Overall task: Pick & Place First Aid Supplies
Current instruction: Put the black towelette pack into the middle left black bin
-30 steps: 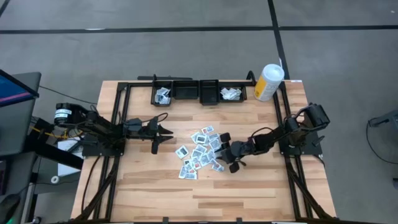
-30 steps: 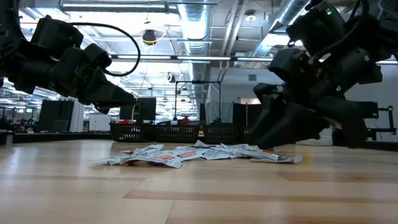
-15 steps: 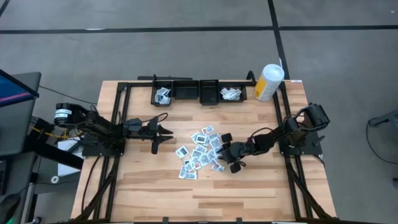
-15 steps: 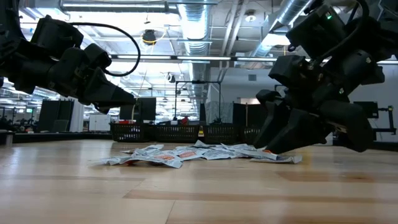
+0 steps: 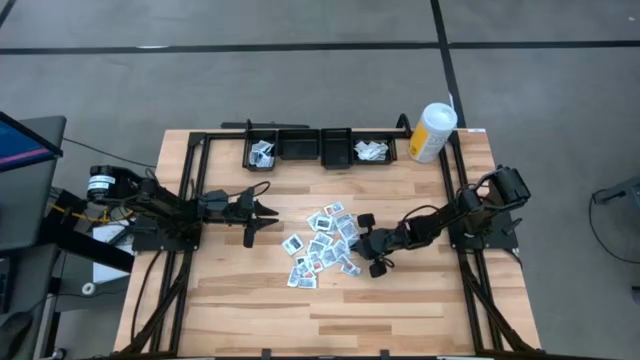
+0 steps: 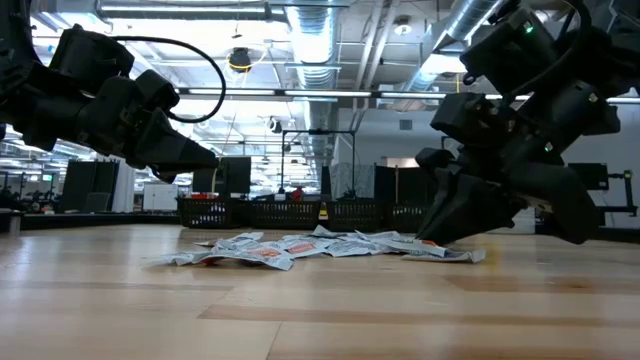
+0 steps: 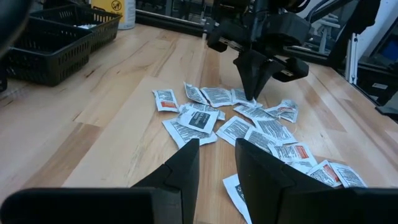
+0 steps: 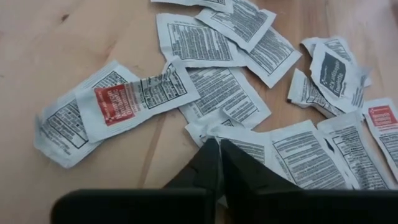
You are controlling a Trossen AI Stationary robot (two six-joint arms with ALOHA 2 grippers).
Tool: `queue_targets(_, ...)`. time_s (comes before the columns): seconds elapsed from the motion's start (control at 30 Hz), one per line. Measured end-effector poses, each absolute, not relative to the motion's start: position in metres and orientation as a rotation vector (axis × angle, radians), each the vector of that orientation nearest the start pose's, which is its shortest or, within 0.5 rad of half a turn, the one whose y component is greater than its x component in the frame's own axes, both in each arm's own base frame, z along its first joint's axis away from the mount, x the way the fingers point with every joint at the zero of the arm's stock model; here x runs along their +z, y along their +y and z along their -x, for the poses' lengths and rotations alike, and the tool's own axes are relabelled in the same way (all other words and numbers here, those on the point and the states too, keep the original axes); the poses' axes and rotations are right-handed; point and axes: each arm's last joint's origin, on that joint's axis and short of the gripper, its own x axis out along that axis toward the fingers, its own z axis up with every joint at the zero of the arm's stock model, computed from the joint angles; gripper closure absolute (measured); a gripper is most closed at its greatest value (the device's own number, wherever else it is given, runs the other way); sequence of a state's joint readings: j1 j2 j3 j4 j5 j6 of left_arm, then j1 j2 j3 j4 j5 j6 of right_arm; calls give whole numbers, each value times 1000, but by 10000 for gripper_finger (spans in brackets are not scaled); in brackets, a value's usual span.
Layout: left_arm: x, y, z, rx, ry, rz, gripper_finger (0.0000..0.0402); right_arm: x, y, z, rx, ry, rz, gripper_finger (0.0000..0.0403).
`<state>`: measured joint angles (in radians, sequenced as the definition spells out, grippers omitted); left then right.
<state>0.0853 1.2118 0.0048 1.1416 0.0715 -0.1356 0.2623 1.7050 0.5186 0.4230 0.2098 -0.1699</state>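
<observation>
A few packets [image 5: 371, 151] sit in the bins [image 5: 320, 148], most packets remain piled on the bench [image 5: 430, 300]; right gripper [image 5: 352, 246] is pinched together on one packet's edge [image 8: 214, 132], left gripper [image 5: 268, 212] waits apart.

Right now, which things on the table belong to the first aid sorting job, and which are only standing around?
For the job:
- packets heaped mid-table
- black bins, two already holding packets
- right gripper, shut at the heap's edge
- left gripper, waiting beside the heap

Only standing around:
- white-and-yellow canister

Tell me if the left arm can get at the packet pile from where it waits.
Probably yes. The left gripper hovers beside the packets with only bare wood between. The right gripper, shut at the pile's far edge, crowds only that side.
</observation>
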Motion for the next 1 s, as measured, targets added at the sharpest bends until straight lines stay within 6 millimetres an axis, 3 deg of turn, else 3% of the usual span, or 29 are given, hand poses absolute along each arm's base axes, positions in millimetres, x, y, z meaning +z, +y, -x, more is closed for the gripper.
queue_targets(0.2,137,12,-166,17,64,141,298,101,62,-266,104,705,349,388)
queue_targets(0.4,137,12,-166,18,64,141,298,135,52,-271,50,577,289,395)
queue_targets(0.7,137,12,-166,18,64,141,298,194,26,-274,-51,312,-8,400)
queue_targets(0.87,137,12,-166,17,64,141,298,219,12,-273,37,137,-255,400)
queue_targets(1.0,137,12,-166,18,64,141,298,228,4,-274,145,68,-342,401)
